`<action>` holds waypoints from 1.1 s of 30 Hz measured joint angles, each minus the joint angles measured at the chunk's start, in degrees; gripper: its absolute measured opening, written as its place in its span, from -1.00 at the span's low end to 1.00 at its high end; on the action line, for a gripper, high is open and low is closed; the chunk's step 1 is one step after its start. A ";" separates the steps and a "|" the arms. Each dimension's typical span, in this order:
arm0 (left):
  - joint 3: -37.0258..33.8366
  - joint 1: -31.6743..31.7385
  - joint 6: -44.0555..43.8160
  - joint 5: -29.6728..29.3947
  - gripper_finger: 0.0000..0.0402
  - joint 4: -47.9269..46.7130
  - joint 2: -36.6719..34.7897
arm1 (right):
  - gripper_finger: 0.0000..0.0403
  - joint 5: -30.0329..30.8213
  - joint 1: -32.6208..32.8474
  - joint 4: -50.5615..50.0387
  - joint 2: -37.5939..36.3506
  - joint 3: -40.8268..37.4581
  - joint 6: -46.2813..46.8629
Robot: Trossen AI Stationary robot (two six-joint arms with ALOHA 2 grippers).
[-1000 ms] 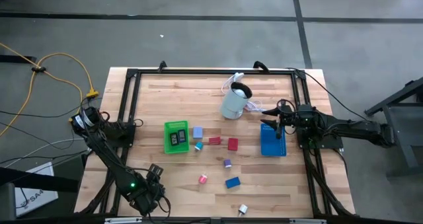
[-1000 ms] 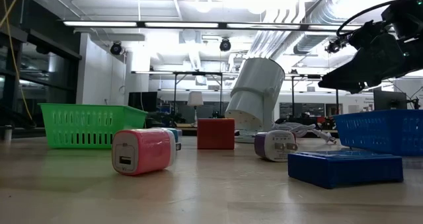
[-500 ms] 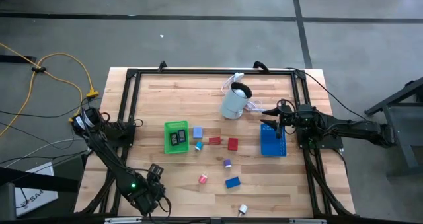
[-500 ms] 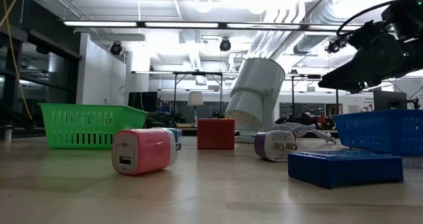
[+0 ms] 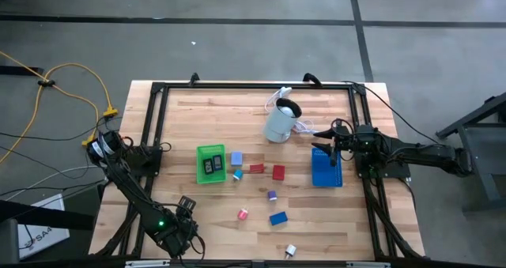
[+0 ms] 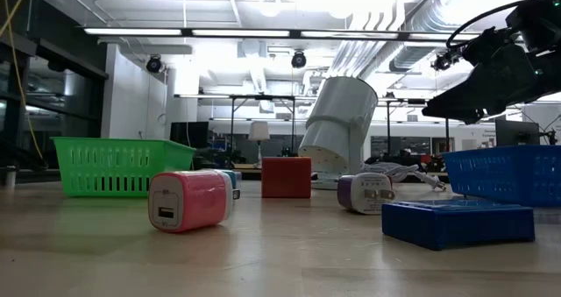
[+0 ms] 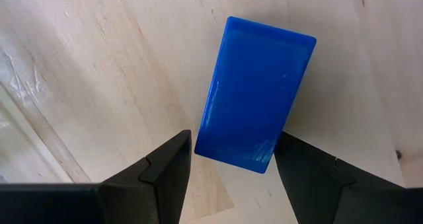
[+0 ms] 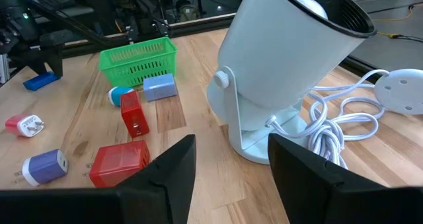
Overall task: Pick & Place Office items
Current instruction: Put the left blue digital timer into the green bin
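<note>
"How many trays?"
"Two: a green tray (image 5: 210, 148) and a blue tray (image 5: 326, 177)."
"Red ones?"
"Two: a flat red piece (image 5: 256, 168), a red block (image 5: 278, 172). One pink piece (image 5: 243, 213), one purple piece (image 5: 272, 195)."

Grey concrete floor (image 5: 237, 39), ceiling striplights (image 6: 263, 31)

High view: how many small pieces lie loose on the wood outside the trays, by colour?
Red: 2, the red flat piece and the red block
Pale blue block: 1
Teal piece: 1
Purple plug: 1
Pink plug: 1
Deep blue flat block: 1
White piece: 1
Total: 8
</note>
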 joint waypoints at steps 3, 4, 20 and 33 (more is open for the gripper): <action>0.00 0.00 0.00 -0.01 0.02 0.00 0.00 | -0.13 -0.01 0.02 0.00 -0.02 -0.01 0.00; 0.00 0.00 0.00 -0.01 0.02 0.02 0.00 | -0.13 -0.01 0.02 0.00 -0.01 -0.01 0.00; 0.00 0.02 -0.04 0.45 -0.02 0.00 0.00 | -0.13 0.00 0.01 0.00 -0.01 0.00 0.00; 0.07 0.02 -0.25 1.11 -0.19 -0.04 -0.02 | -0.13 0.00 0.00 0.00 -0.01 -0.01 0.00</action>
